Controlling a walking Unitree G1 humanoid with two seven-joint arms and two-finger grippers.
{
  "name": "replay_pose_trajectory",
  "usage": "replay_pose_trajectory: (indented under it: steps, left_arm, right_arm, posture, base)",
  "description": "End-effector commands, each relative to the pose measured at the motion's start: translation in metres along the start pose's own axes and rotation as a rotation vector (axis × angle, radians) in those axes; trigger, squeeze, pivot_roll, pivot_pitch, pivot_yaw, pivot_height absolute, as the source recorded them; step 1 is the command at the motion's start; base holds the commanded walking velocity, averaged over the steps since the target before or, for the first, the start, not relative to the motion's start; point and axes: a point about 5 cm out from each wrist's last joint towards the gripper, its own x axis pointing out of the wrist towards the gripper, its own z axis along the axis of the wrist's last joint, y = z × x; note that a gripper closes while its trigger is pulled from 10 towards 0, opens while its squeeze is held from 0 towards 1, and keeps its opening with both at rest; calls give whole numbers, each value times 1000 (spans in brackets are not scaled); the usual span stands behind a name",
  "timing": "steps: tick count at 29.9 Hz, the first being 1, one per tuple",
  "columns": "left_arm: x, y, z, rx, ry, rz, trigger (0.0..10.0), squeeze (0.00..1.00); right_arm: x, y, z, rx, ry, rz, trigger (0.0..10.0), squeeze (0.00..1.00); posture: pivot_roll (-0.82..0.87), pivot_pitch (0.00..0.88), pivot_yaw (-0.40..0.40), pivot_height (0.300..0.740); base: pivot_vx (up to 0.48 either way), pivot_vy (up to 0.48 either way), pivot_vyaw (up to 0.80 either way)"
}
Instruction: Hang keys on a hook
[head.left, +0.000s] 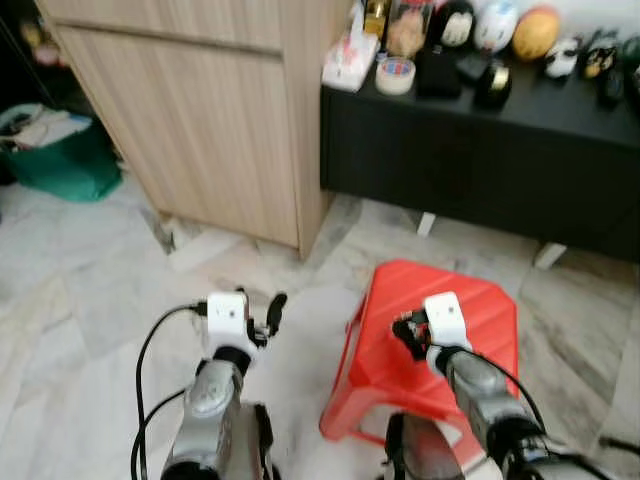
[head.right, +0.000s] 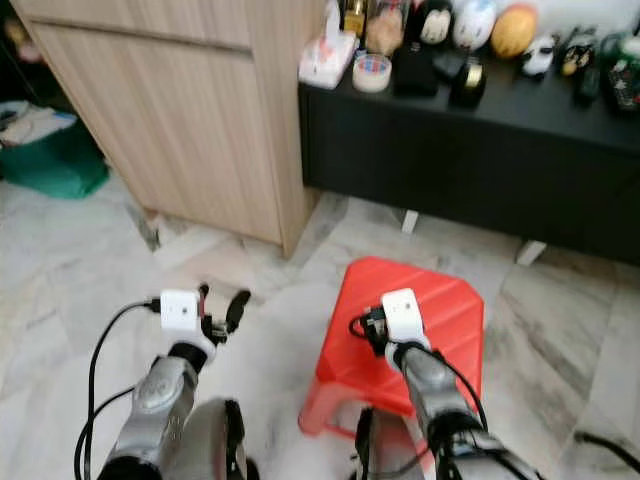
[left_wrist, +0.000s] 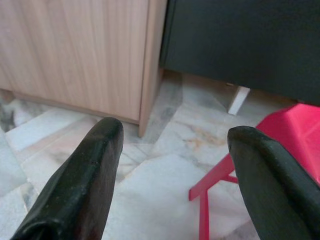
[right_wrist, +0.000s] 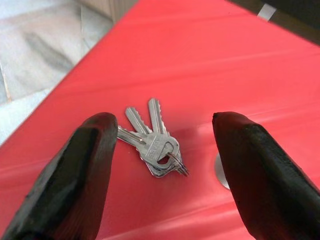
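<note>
Two black fingers (right_wrist: 75, 180) of the right gripper (right_wrist: 165, 175) are seen closest, spread wide apart over a red plastic stool (right_wrist: 210, 60), with nothing held between them. Between and just beyond the fingertips one bunch of keys (right_wrist: 152, 142) is laid flat on the stool's top — three silver keys can be counted, fanned out from a single ring, and a fourth cannot be ruled out beneath them. One small round hole is seen in the seat just beside the bunch.

From the head camera the right gripper (head.left: 410, 330) is placed above the near left part of the one stool (head.left: 470, 300), and the left gripper (head.left: 262, 312) is held over bare marble floor (head.left: 90, 300) to the stool's left. Its two fingers (left_wrist: 80, 185) are likewise parted and empty, pointed towards the corner of a light wooden cabinet (head.left: 220, 120).

Beyond the stool one low black sideboard (head.left: 470, 140) is stood on white feet against the wall, set just beside the cabinet. Its top is crowded — one roll of tape (head.left: 396, 75), one tissue box (head.left: 350, 60), round character figures and small ornaments, too blurred to be counted. One green basket (head.left: 60, 160) is seen at the far left, near the cabinet.
</note>
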Motion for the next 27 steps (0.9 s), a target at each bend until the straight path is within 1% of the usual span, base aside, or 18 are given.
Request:
replay_pose_trajectory:
  steps: [1,6,8,12,13,14,15,21,24,25,27]
  left_arm:
    - [-5,-3,1,-13,-1,2,10000,0]
    - [-12,-5,6,-14,-8,11,10000,0]
    - [-14,-6,6,-14,-5,14,10000,0]
    - [-19,-5,5,-11,12,24,10000,0]
    - [-20,-5,5,-10,16,26,10000,0]
    - [-20,-5,5,-10,16,26,10000,0]
    - [-20,-5,5,-7,22,27,10000,0]
    - [-18,-4,6,-1,25,30,10000,0]
    - [-17,-4,8,6,23,30,10000,0]
    - [-16,-4,9,11,23,29,10000,0]
    - [-15,-3,9,15,22,28,10000,0]
  right_arm:
    - [0,-5,-1,-6,24,-7,10000,0]
    - [2,-7,8,7,-7,-1,10000,0]
    - [3,-6,12,-1,-18,12,10000,0]
    - [4,-9,17,-10,-20,-9,10000,0]
    - [3,-11,17,-13,-20,-19,9725,0]
    - [3,-11,17,-13,-20,-19,9725,0]
    - [3,-13,17,-11,-21,-26,10000,0]
    - [0,-16,12,10,-33,-24,10000,0]
    - [-2,-18,10,32,-51,-22,10000,0]
    - [-3,-20,10,57,-68,-20,10000,0]
    - [-4,-20,9,57,-71,-15,10000,0]
  posture:
    - [49,274,-48,601]
    - [59,288,-58,601]
    - [61,293,-62,601]
    - [56,297,-69,601]
    - [54,295,-69,601]
    - [54,295,-69,601]
    - [53,292,-69,601]
    - [46,279,-65,601]
    - [45,274,-63,601]
    - [42,270,-59,601]
    - [40,268,-57,601]
  base:
    - [0,0,0]
    - [0,0,0]
    - [0,0,0]
    - [0,0,0]
    - [0,0,0]
    - [0,0,0]
    - [0,0,0]
    - [0,0,0]
    - [0,0,0]
    - [0,0,0]
    - [0,0,0]
